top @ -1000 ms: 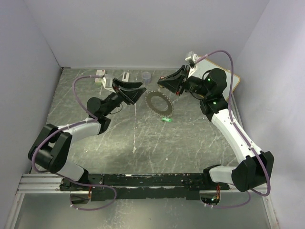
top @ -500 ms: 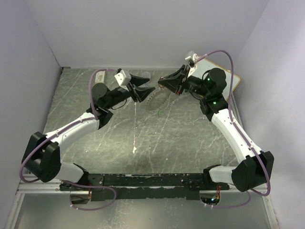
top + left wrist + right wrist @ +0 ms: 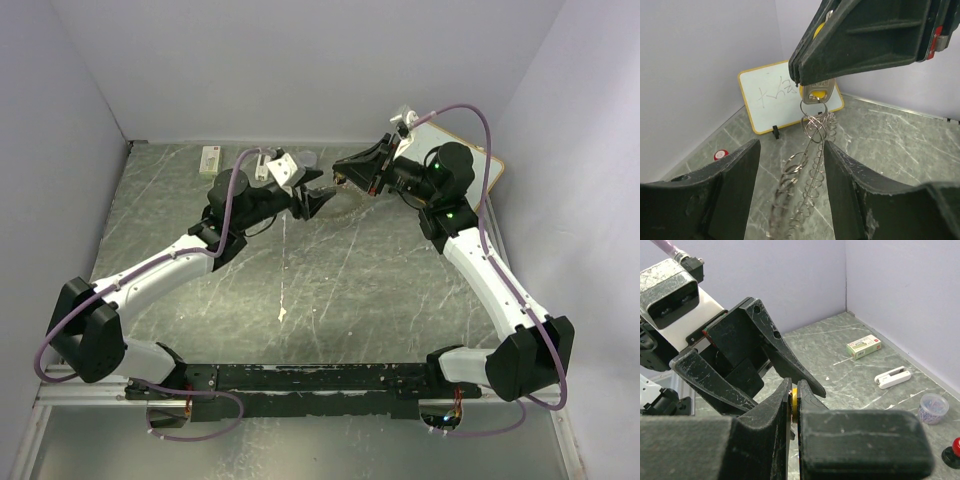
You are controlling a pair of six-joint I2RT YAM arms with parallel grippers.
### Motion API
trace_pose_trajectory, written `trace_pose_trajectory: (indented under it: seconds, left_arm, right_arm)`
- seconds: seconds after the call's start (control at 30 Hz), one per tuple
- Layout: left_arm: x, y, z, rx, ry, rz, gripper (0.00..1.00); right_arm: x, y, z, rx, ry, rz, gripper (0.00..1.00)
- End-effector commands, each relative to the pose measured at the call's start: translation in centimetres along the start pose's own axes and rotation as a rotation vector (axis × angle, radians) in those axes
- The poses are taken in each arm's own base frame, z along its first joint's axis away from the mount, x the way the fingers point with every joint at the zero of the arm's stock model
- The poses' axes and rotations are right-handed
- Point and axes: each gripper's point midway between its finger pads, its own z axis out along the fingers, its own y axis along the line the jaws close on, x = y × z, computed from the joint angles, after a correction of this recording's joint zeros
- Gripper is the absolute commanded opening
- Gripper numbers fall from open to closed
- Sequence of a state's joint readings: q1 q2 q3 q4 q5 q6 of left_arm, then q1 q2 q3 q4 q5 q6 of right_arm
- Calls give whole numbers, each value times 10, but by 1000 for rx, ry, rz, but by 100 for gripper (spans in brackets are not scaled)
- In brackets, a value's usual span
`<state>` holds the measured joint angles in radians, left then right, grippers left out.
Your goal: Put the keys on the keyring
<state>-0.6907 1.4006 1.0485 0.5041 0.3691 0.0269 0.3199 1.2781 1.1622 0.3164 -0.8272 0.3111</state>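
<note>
My right gripper (image 3: 794, 390) is shut on the yellow-orange key (image 3: 795, 401); in the top view it (image 3: 340, 178) hovers at the back centre. In the left wrist view the key (image 3: 817, 92) hangs from its fingers, silver head down. The keyring (image 3: 807, 165), a string of small silvery rings, dangles from the key. My left gripper (image 3: 792, 145) is open, one finger on each side of the hanging ring and apart from it; in the top view it (image 3: 318, 200) sits just left of the right gripper. The green key is out of view.
A yellow-framed whiteboard (image 3: 785, 95) stands at the back right (image 3: 482, 160). A red-topped knob (image 3: 720, 154) sits near it. A small cup (image 3: 932, 407), a white clip (image 3: 892, 377) and a small box (image 3: 864, 346) lie along the back wall.
My left arm swung right and up to meet the right gripper. The green key, hanging from the right gripper a second ago, no longer shows there in the top view.
</note>
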Motion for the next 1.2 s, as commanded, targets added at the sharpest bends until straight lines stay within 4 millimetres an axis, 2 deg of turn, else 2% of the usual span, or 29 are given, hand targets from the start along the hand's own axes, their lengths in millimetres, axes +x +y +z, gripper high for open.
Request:
trace_pose_trajectory:
  seconds: [0.0,0.2,0.47,0.63,0.7,0.73,1.17]
  left_arm:
    - [-18,3,0,-25,-20,44,65]
    - [-23,9,-2,-79,-20,68,67]
    - [-41,13,-23,-166,-72,106,70]
    - [-49,13,-28,-181,-88,131,86]
    - [-50,12,-28,-184,-98,139,99]
    - [-49,12,-28,-185,-99,143,100]
    - [-35,7,-11,-128,-61,175,98]
  right_arm:
    - [-21,-2,0,14,-48,-40,0]
    - [-21,-1,0,15,-48,-42,0]
    - [-21,-1,-1,17,-47,-42,0]
    - [-21,-1,-1,16,-49,-42,0]
    - [-21,-1,-1,16,-48,-42,0]
    - [-21,0,-1,16,-49,-42,0]
    - [-19,2,0,6,-45,-42,0]
